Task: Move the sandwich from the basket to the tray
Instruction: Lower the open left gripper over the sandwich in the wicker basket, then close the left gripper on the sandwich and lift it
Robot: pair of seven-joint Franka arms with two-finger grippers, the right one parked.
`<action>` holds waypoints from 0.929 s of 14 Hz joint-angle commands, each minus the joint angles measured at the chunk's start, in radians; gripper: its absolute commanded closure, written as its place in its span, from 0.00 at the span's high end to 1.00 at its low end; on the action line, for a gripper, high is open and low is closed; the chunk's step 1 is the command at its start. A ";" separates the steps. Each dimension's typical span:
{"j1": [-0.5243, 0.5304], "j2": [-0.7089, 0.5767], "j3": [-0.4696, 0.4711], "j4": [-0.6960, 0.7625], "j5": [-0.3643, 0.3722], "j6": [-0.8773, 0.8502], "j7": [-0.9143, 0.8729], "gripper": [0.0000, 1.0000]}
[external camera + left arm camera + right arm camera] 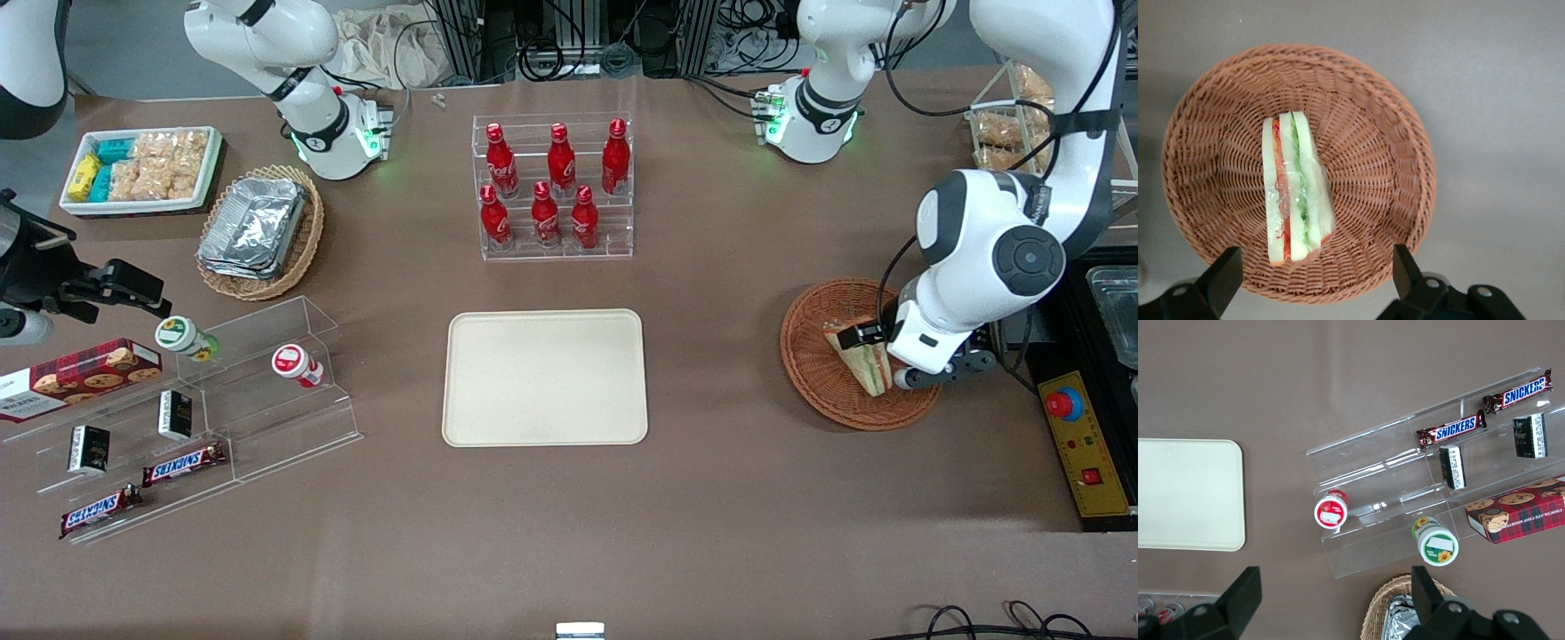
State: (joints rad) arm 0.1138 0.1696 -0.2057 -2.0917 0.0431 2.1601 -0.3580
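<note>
Tray sat bare; sandwich lay in basket at its 3 o'clock, gripper hovering above, fingers spread, nothing grasped yet.

Left arm: glossy white rounded shells, dark grey round joint cap with ring detail, black bands at the link seams. Black cables loop along the links and down to the wrist. White base pedestal glows green, with a small connector block beside it. Gripper above the basket: white-grey body, black fingers, silver screws in the finger mounts.
</note>
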 commanded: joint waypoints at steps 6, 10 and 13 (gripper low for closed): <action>0.053 0.042 0.009 -0.108 0.024 0.164 -0.019 1.00; 0.070 0.093 0.008 -0.113 0.023 0.230 -0.044 1.00; 0.069 0.111 0.009 -0.117 0.024 0.248 -0.056 1.00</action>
State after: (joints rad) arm 0.1795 0.2864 -0.1916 -2.1858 0.0455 2.3763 -0.3779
